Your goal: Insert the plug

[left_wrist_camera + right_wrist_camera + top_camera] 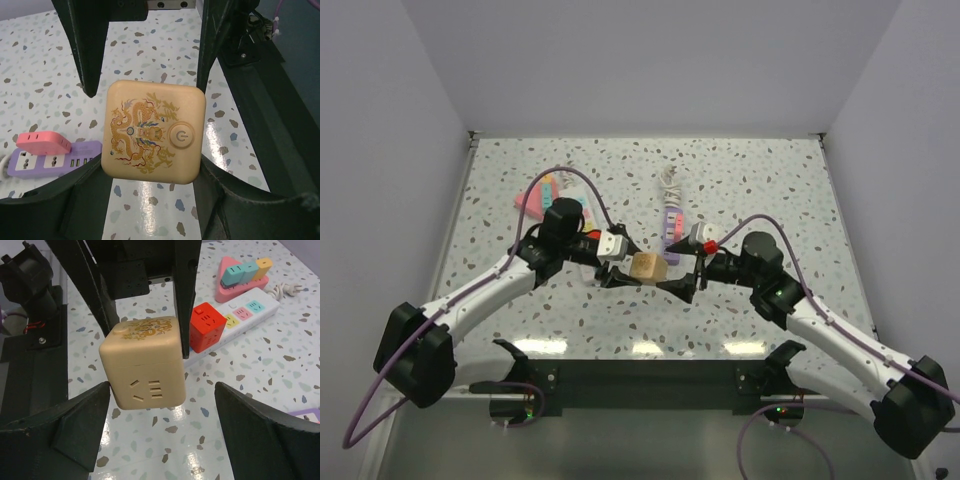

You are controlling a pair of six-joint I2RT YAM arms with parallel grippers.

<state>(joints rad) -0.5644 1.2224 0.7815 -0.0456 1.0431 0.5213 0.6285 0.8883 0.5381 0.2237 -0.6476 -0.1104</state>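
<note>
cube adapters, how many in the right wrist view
2. The beige cube is gripped in the left end effector; the red cube sits on the white power strip behind it. Others may be hidden; small blocks on the pink stand not counted.

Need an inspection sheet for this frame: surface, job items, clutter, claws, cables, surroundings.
Surface: speckled table, glossy, overhead glare.
Job's things: beige cube adapter, gripped mid-table; purple power strip with pink adapter on its end.
Clutter: white power strip carrying red cube; pink triangular strip behind it.
Claws: left claw shut on beige cube adapter; right claw open, straddling it.
Cables: purple cables along both arms; white cord behind purple power strip.
Surroundings: plain walls, three sides.
</note>
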